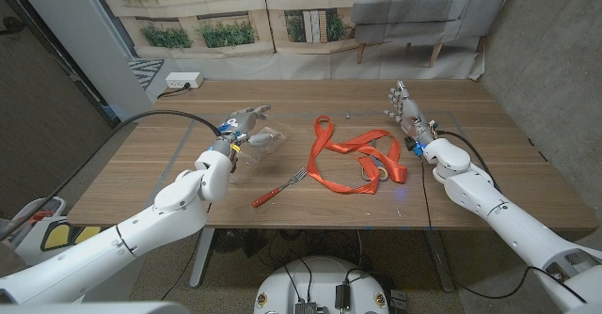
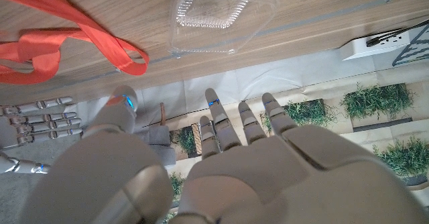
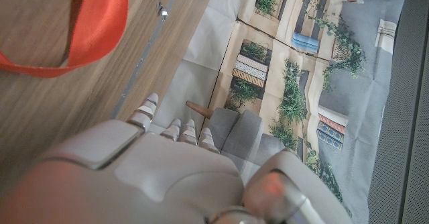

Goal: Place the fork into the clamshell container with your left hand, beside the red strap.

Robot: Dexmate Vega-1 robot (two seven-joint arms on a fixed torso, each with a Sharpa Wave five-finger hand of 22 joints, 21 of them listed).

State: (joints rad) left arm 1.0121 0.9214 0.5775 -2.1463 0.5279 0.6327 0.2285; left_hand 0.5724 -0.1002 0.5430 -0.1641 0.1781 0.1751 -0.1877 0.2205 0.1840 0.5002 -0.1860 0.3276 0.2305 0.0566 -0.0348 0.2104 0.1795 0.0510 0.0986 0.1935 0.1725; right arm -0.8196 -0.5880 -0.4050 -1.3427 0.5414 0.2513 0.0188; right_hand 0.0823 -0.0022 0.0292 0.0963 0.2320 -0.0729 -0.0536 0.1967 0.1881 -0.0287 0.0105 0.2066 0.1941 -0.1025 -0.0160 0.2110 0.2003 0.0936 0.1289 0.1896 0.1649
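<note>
The fork [image 1: 279, 188] lies flat on the surface [image 1: 489, 164], near the front edge and a little left of centre. Its long axis runs on a diagonal: the red handle points toward the near left, the metal tines toward the far right, where they end just beside the near-left loop of the red strap [image 1: 353, 159].

Nothing holds it yet. The left hand [image 1: 243, 126] hovers farther back and to the left, over the clear clamshell container [image 1: 261, 141], with its fingers [image 2: 221, 120] apart and empty. The right hand [image 1: 406, 107] stands at the far right of the surface, fingers apart too, well clear of the fork.

The main risks, as I judge them:
- The fork is thin and lies flat, so fingers closing from above may skid off the handle or push it along the surface instead of lifting it.
- With the tines so close to the strap, a grasp taken too far toward that end could snag or drag the webbing.
- The container is light and clear plastic; an arm sweeping from it toward the fork, or a heavy release, could shove or tip it.
- From the head view I cannot tell whether the lid is open.
</note>
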